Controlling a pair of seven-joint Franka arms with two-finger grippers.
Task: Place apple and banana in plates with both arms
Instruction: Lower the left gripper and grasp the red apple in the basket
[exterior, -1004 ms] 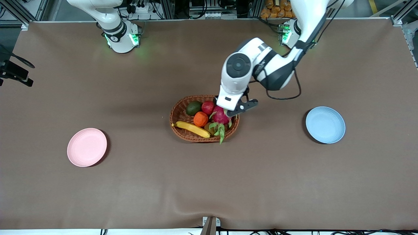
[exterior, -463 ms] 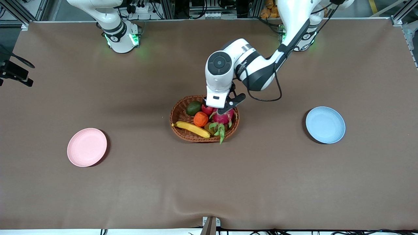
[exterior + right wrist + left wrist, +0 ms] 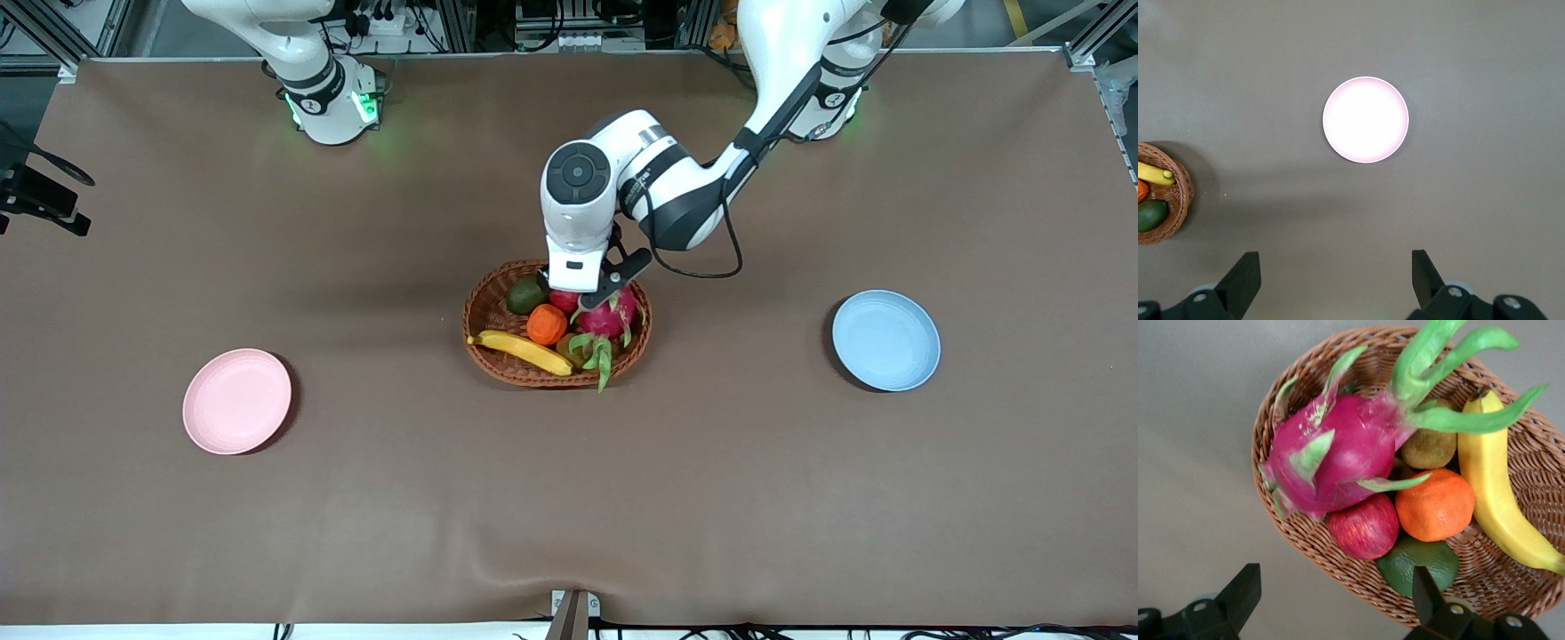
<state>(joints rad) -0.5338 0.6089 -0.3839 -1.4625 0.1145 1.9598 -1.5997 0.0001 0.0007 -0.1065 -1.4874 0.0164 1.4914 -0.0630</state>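
While the left arm reaches in from the upper right of the front view, the left gripper [image 3: 582, 289] hangs over the oval woven wicker basket [image 3: 484, 307] at centre frame, jaws spread wide, nothing between them. In the left wrist view its two dark fingers [image 3: 1238, 597] frame the basket's edge, with the apple [image 3: 1363, 527] in the gap.

The apple [image 3: 564, 300], small, round, red-streaked, nestles in the basket against the magenta dragon fruit [image 3: 610, 316] with its green scales. Touching it sit a smooth orange fruit [image 3: 546, 324] and a dark green avocado [image 3: 526, 294]. The banana [image 3: 523, 351], long, curved and yellow, lies along the basket's lower rim.

The pink plate [image 3: 236, 401], round and matte, sits at lower left on the brown cloth [image 3: 569, 498]; the blue plate [image 3: 885, 340] at mid right.

The right arm waits; the right gripper [image 3: 1335, 283], shown also at the left edge of the front view, is spread apart above bare cloth, pink plate below it.
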